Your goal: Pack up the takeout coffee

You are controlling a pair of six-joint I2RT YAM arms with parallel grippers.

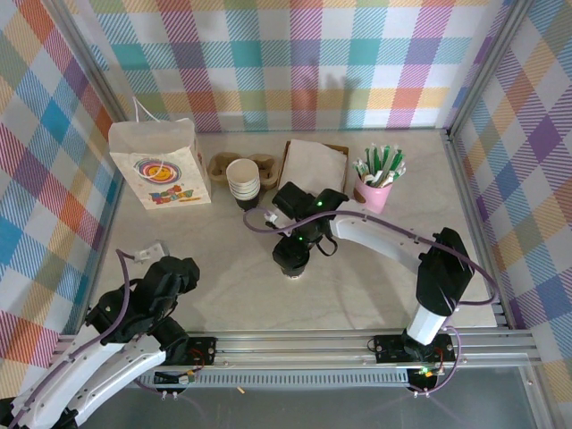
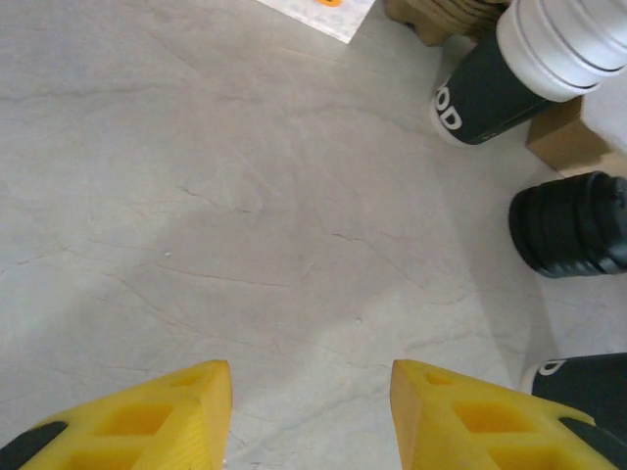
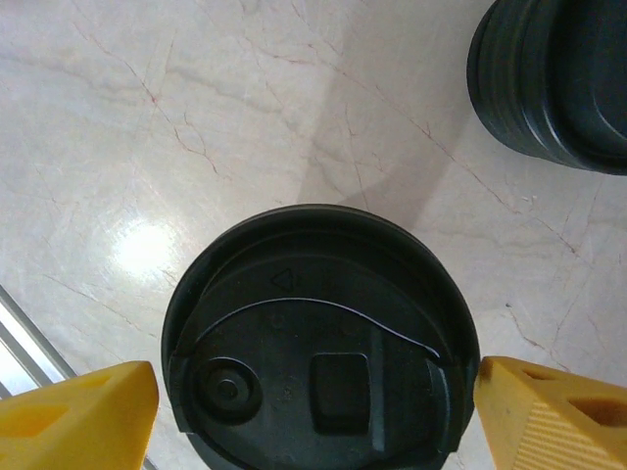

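I'm looking down on a pale, veined bench [image 1: 357,286] boxed in by pastel plaid walls [image 1: 295,54], with an aluminium rail [image 1: 295,341] along the near edge. At the back, from the left, stand a white paper bag [image 1: 161,167], a stack of lidless cups [image 1: 243,180] in front of a cardboard carrier [image 1: 268,164], a flat brown tray [image 1: 313,161] and a pink cup of sticks [image 1: 376,185].

The left pincer [image 2: 312,411] hangs partly spread over bare bench, with nothing between its yellow fingers [image 2: 167,421]. The right pincer [image 3: 316,401] is spread wide, with one fingertip at each side of the takeout coffee [image 3: 315,333]. The coffee stands upright mid-bench, near the front of the cup stack. I cannot tell whether the pads touch it.

From overhead the right wrist [image 1: 299,228] covers most of the coffee, while the right wrist camera shows its black lid plainly. A stack of black lids [image 3: 558,83] is cut off at that view's top right corner. The left wrist camera shows that stack side-on [image 2: 573,223] near the cups, and also a dark cup wall [image 2: 588,387], cropped at the corner, that I cannot identify.
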